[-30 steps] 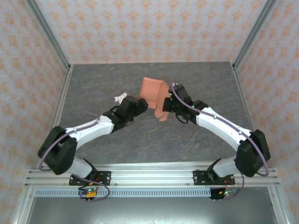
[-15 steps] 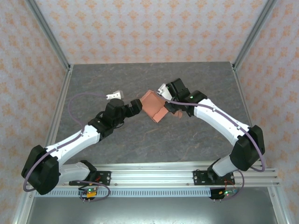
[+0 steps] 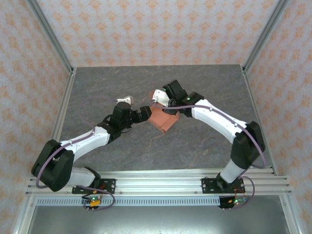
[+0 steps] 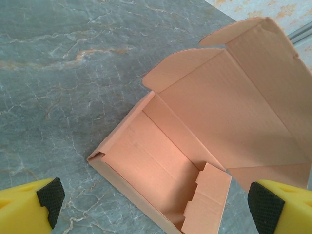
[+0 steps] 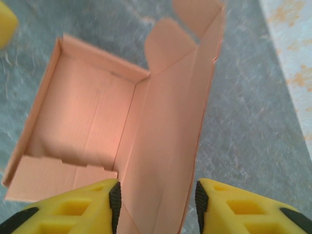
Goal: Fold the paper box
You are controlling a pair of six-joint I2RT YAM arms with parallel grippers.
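Grey marbled table [image 3: 97, 83], patterned walls [image 3: 146, 29]; paper box [image 4: 204, 112] open-lidded; left pincer [image 4: 157, 202] released wide, right pincer [image 5: 157, 201] parted.

1. Top view: far side of the paper box [image 3: 165, 122] is hidden under the right gripper [image 3: 163, 103]. Jaws of that one and of the left gripper [image 3: 145, 111] are too small to read.
2. Left wrist: lid [image 4: 234, 97] is cut off at the right edge, and the box's near corner runs off the bottom. Fingers [image 4: 46, 197] are cropped, tips only.
3. Right wrist: near end of the lid runs off the bottom edge between the fingers. Yellow blob [image 5: 4, 22] top-left is blurred and cropped, can't identify. Table [image 5: 243, 122] is blurred.
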